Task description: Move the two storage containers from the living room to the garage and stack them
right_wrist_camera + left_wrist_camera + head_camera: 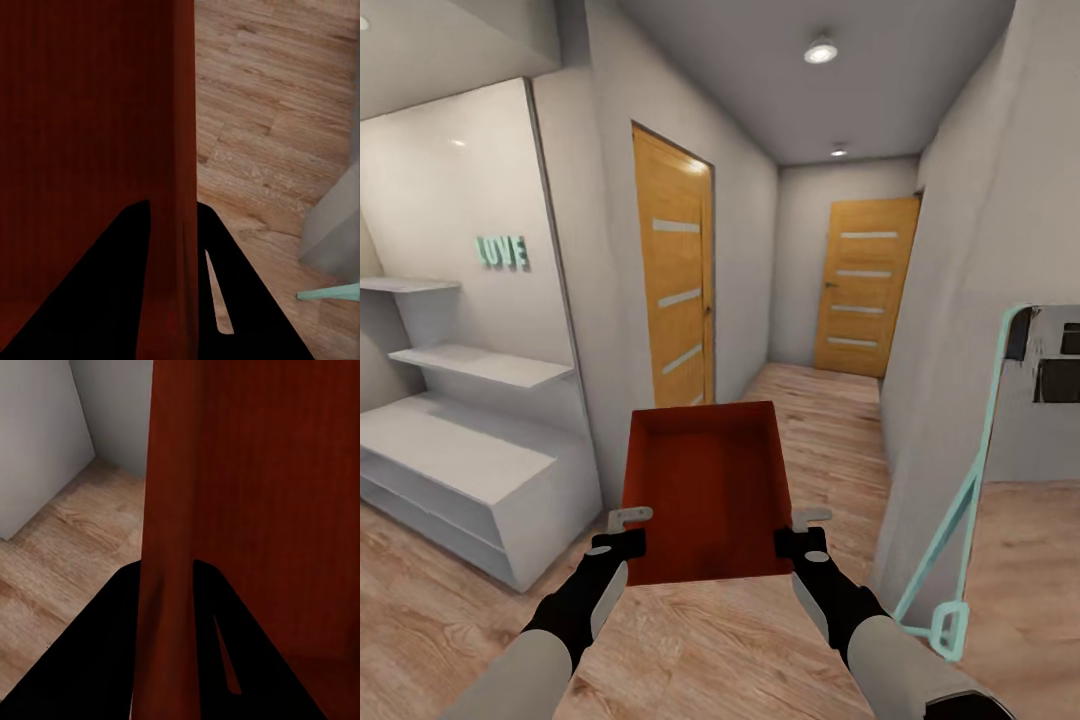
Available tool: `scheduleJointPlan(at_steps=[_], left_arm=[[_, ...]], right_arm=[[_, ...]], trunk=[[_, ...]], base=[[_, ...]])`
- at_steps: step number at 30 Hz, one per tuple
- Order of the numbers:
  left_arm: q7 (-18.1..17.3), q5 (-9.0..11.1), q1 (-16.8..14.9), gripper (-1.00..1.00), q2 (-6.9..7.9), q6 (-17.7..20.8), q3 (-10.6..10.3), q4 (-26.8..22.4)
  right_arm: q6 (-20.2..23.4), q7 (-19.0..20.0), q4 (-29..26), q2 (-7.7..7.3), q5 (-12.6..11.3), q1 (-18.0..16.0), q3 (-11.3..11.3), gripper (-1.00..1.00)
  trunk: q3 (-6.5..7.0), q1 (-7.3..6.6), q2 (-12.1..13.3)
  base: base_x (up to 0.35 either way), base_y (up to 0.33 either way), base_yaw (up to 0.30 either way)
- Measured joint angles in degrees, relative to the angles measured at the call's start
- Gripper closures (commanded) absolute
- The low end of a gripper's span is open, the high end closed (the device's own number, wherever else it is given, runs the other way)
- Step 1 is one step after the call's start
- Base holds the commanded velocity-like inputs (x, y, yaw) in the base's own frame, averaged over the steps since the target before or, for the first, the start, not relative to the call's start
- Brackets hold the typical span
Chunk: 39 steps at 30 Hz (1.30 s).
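An orange-red storage container (705,490) hangs in front of me above the wood-plank floor, open side up and tilted slightly away. My left gripper (622,532) is shut on its left wall near the front corner. My right gripper (800,532) is shut on its right wall. In the left wrist view the container's wall (166,540) runs between the two black fingers (97,660). In the right wrist view the container's wall (184,150) is likewise pinched between the black fingers (97,300).
A narrow corridor leads ahead to a wooden door (865,285) at its end, with another wooden door (675,270) on the left wall. White shelves (470,440) stand at the left. A teal-framed mirror (1000,450) leans against the right wall corner.
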Motion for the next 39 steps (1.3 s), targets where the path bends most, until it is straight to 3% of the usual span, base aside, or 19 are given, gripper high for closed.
scheduleJointPlan(at_steps=[13, 39], left_arm=[[0.08, 0.12, 0.0, 1.0, 0.0, -0.02, -0.11, -0.05], [0.1, 0.18, -0.02, 1.0, -0.01, -0.04, -0.12, -0.02]], right_arm=[[-0.01, 0.06, -0.04, 0.0, 0.11, 0.0, -0.13, 1.0], [0.05, 0.06, -0.08, 0.0, 0.18, -0.01, -0.18, 1.0]], trunk=[[0.01, 0.0, 0.0], [0.33, 0.0, -0.03]], base=[[0.323, 0.095, -0.018], [0.323, 0.095, -0.238]])
